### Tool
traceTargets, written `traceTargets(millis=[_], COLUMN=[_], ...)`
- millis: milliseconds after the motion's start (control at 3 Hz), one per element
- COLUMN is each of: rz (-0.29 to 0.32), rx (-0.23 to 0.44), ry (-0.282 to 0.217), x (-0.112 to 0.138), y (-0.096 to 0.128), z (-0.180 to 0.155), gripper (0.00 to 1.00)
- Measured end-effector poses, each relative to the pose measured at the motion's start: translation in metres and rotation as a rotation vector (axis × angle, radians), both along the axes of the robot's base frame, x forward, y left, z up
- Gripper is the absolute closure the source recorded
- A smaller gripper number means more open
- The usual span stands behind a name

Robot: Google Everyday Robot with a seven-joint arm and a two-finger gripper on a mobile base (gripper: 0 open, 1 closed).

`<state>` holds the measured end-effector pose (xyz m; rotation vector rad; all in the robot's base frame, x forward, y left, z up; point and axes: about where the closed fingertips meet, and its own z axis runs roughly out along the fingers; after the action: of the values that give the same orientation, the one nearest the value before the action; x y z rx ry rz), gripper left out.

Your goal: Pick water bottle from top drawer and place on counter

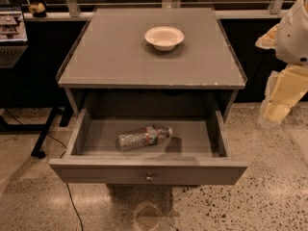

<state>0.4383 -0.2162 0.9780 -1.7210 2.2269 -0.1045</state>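
Note:
The water bottle (pixel 144 136) lies on its side inside the open top drawer (pixel 148 171), near the middle, with its cap pointing right. The red-green label band shows around its middle. The drawer is pulled fully out, its small round knob (pixel 149 177) at the centre of the front panel. The counter (pixel 120 57) is the flat grey top above it. My arm hangs at the far right of the view. The gripper (pixel 275 110) points down beside the cabinet's right side, well apart from the bottle and holding nothing.
A white bowl (pixel 164 37) stands on the counter at the back centre. A dark desk with a laptop (pixel 10 42) stands to the left, its legs and cables on the speckled floor. A ledge runs behind the cabinet.

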Motion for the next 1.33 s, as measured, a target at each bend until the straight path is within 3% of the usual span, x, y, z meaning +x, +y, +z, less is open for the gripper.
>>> traceTargets(millis=[333,667,1000,1333], rz=[0.0,0.016,0.092,0.212], rx=[0.0,0.079,0.21,0.31], ry=[0.0,-0.022,-0.079,-0.134], x=[0.0,0.002,0.009,0.021], y=[0.0,0.01,0.033,0.057], z=[0.0,-0.014,-0.035,-0.051], gripper=[0.0,0.0,0.0,0.0])
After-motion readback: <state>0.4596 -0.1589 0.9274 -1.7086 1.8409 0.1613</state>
